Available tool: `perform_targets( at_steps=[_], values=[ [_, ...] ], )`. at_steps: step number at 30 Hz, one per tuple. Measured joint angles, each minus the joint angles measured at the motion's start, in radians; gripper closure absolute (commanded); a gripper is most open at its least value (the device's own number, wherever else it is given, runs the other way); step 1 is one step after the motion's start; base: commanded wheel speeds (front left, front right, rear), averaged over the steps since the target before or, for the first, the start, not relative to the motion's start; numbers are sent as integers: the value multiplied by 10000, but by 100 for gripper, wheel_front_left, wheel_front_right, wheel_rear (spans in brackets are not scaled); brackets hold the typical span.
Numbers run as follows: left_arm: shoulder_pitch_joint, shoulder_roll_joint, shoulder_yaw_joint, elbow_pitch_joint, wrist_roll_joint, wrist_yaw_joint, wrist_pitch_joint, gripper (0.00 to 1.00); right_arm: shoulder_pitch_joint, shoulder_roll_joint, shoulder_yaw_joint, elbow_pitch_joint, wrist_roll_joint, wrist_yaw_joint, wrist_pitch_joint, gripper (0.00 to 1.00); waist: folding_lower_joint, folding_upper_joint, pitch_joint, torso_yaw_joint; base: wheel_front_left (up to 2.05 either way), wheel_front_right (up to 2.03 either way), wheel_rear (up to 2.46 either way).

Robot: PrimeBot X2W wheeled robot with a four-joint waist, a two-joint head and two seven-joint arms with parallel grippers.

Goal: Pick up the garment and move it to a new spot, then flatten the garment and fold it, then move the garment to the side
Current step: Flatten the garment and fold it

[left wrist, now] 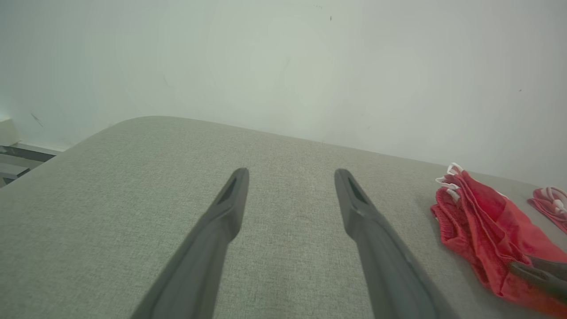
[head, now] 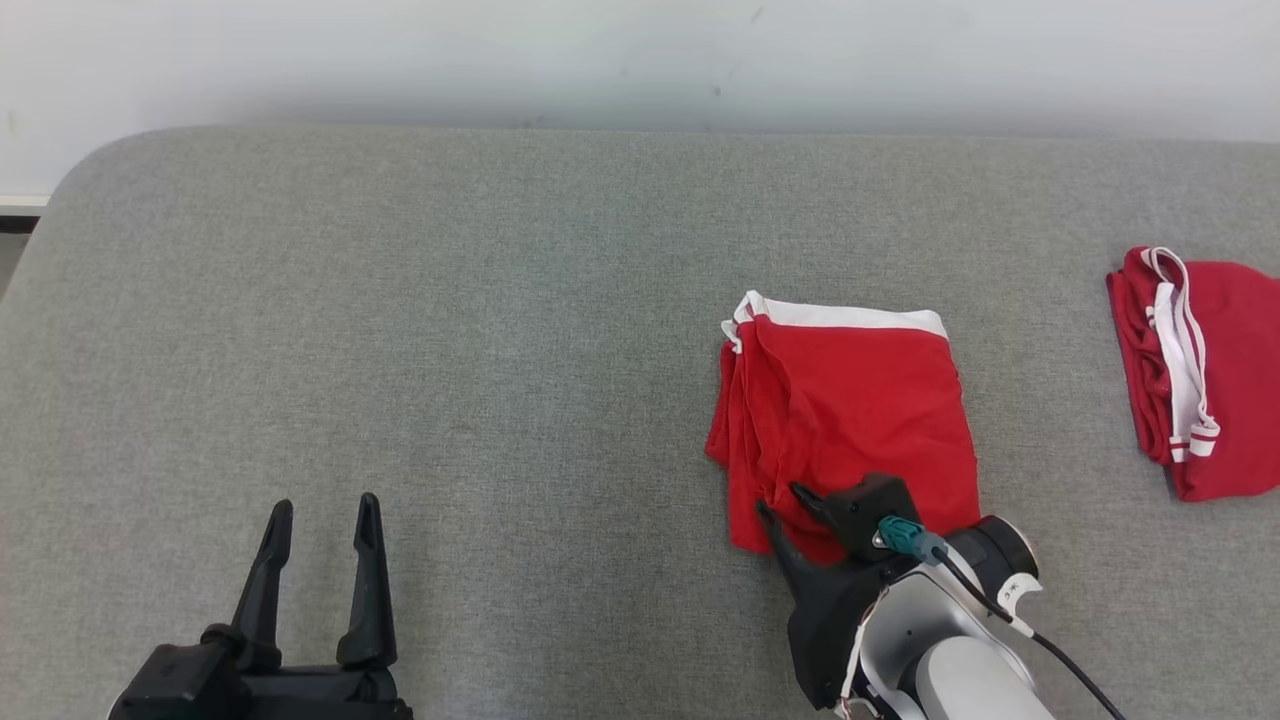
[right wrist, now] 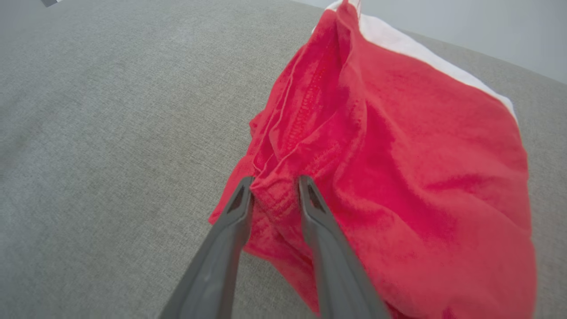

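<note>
With the folded red garment (head: 850,400) lying right of centre on the bench (head: 400,300), the move aside seems in hand: the right gripper (head: 778,497), half apart astride its near fold, grip uncertain, must pinch firmly before lifting.

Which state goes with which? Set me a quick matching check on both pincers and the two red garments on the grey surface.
Things
1. left pincer
2. right pincer
3. middle garment
4. right-hand garment

States
A. lies at the right edge of the head view, apart from both pincers
B. open above the bare grey surface
C. fingers on either side of a red fold
D. folded, white band on its far edge, a pincer at its near left corner

Pairs: 1-B, 2-C, 3-D, 4-A
</note>
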Motion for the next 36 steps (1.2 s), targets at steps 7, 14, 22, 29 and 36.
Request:
perform_targets(
  at_steps=[7,14,22,29,36],
  values=[
    [11,0,42,-21,-13,10,0,0,265,2,73,-305,6,0,61,53,0,0,-26,-116,0,0,0],
    [12,0,-13,-23,-13,10,0,0,256,0,79,-297,2,0,46,100,0,1,-33,-123,0,0,0],
    [28,0,38,-15,-15,19,0,0,554,-2,616,-625,19,-2,115,100,0,0,-78,-72,0,0,0],
    [59,0,59,-35,-42,75,0,0,912,2,1087,-989,-6,0,393,100,0,0,-85,-216,0,0,0],
    [60,0,-8,13,-38,79,0,0,817,-2,1434,-861,92,0,548,0,0,1,-146,-323,0,0,0]
  ],
)
